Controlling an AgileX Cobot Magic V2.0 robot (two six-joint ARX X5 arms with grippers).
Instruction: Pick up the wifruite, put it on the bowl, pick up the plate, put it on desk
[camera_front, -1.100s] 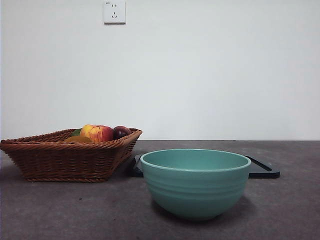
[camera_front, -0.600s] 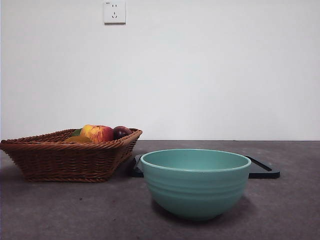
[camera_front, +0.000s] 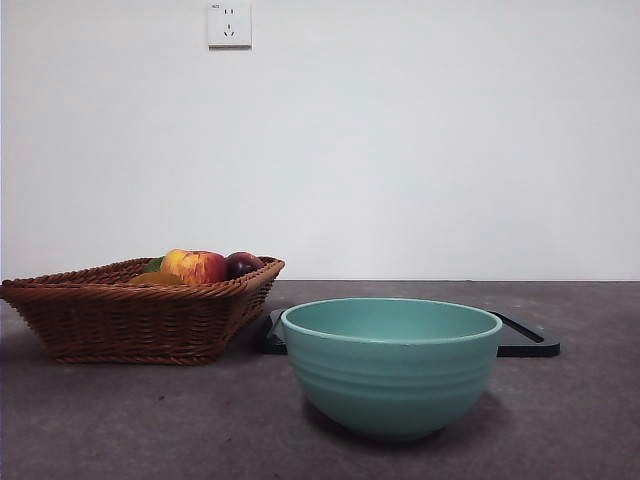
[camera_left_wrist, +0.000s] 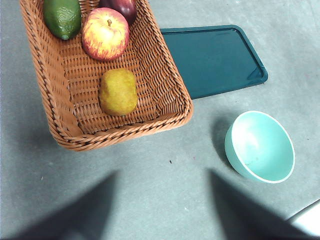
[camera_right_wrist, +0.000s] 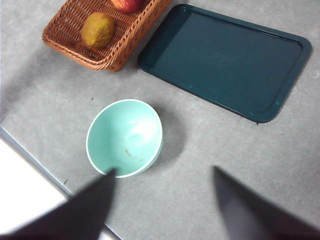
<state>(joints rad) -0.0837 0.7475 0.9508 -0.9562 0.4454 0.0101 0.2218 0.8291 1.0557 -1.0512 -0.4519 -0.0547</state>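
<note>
plain white wall, grey desk (camera_front: 580, 400). i'd judge the wifruite (camera_left_wrist: 118, 92) in the basket (camera_left_wrist: 50, 100) light, firm, bruisable; i'd pinch its narrow middle. both grippers hang spread, empty.

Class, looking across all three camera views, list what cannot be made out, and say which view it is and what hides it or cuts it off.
- Front view: the wifruite hardly shows behind the basket wall.
- Front view: the bowl covers most of the tray.
- Left wrist view: the avocado and the purple fruit are cut by the picture edge.
- Right wrist view: the apple is cut by the edge.
</note>
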